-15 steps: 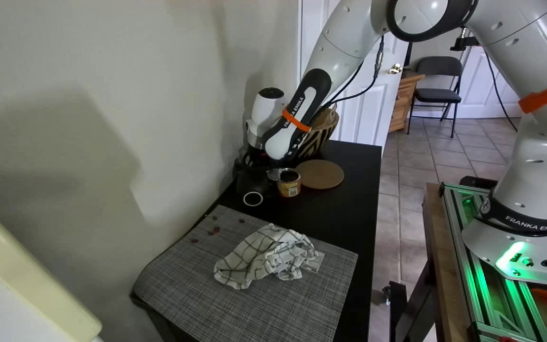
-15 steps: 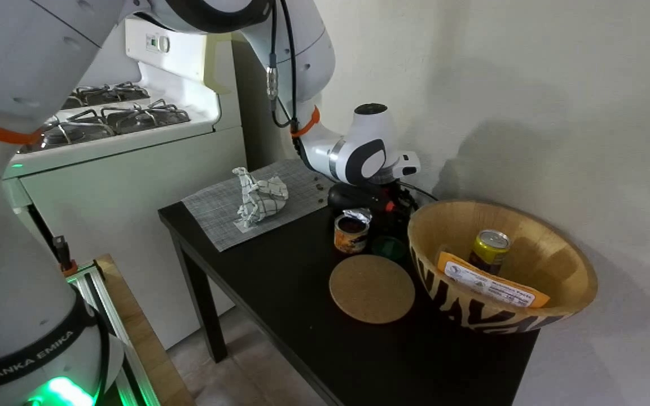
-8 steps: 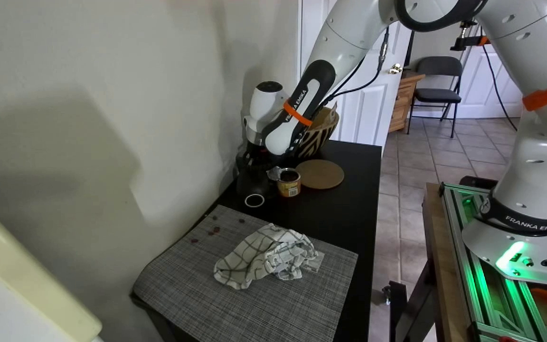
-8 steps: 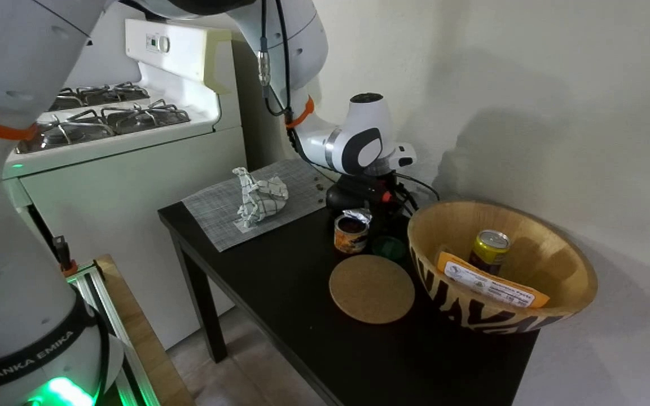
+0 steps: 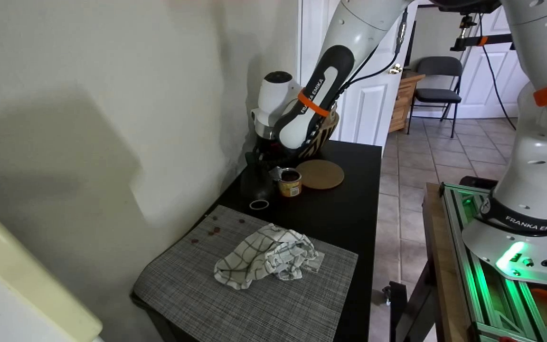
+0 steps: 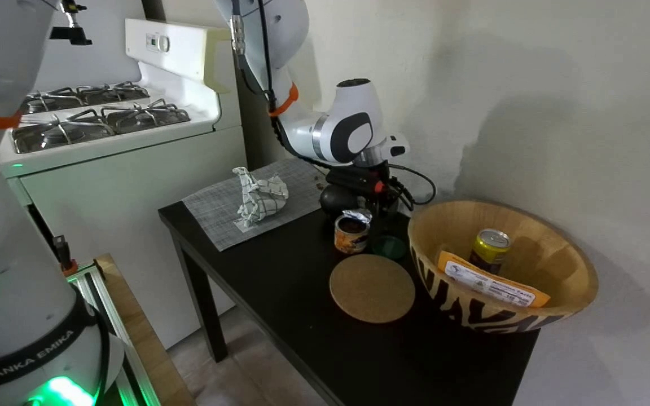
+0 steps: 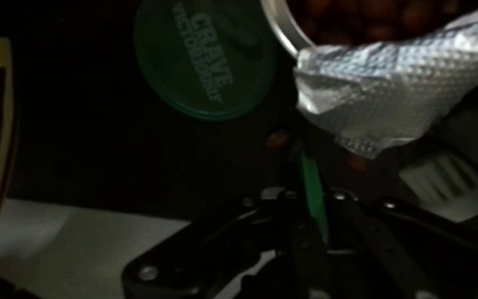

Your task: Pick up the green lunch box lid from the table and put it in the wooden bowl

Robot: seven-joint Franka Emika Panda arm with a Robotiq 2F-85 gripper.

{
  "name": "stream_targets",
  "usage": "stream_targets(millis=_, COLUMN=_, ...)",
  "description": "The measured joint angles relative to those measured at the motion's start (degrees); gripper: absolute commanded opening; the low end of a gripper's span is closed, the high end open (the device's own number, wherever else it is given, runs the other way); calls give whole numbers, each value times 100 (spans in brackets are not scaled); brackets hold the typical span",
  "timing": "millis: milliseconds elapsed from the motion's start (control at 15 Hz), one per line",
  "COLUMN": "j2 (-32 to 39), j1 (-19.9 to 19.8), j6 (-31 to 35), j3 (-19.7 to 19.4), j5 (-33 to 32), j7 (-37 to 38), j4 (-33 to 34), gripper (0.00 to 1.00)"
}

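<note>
My gripper (image 7: 310,187) is shut on the green lunch box lid (image 7: 313,182), which shows edge-on between the fingers in the wrist view. The hand is low over the back of the black table (image 6: 313,321), beside the nut can, and the lid cannot be made out in the exterior views. The wooden bowl (image 6: 449,299) stands at the table's end, to the right of the hand there. It also shows partly behind the arm in an exterior view (image 5: 321,140), and its patterned side is at the left of the wrist view (image 7: 0,116).
An open nut can (image 6: 351,237) with foil, a dark green round lid (image 6: 389,248) and a brown disc (image 6: 372,288) lie near the hand. A black container (image 5: 257,185) is close to it. The bowl holds a yellow can (image 6: 488,251) and an orange packet (image 6: 491,282).
The arm and hand have risen, moving up and left in an exterior view. The black container by the hand has shifted slightly. The bowl, can and brown disc have not moved.
</note>
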Motion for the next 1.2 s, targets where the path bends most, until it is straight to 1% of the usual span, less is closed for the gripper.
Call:
stream_targets(millis=333, j2=-730, j1=450, j6=9, j3=-602, j5=-548, j7=505, j4=-544, gripper=2)
stream_targets(millis=667, j2=-1334, j1=766, j6=19, j3=-961, j5=-1210, j7=1173, j4=-917, gripper=2)
stream_targets(millis=800, j2=-1637, j1=1002, j6=77, j3=-1291, j5=-1563, j7=1570, j4=-1084, gripper=2)
stream_targets(millis=1000, j2=-2148, j1=1382, j6=131, j3=-1928, j5=-2352, j7=2380, j4=-1290, gripper=2)
stream_targets(millis=1200, j2=-2608, j1=1498, j6=93, j3=-2395, j5=-3045, j7=3093, j4=-1447, gripper=2)
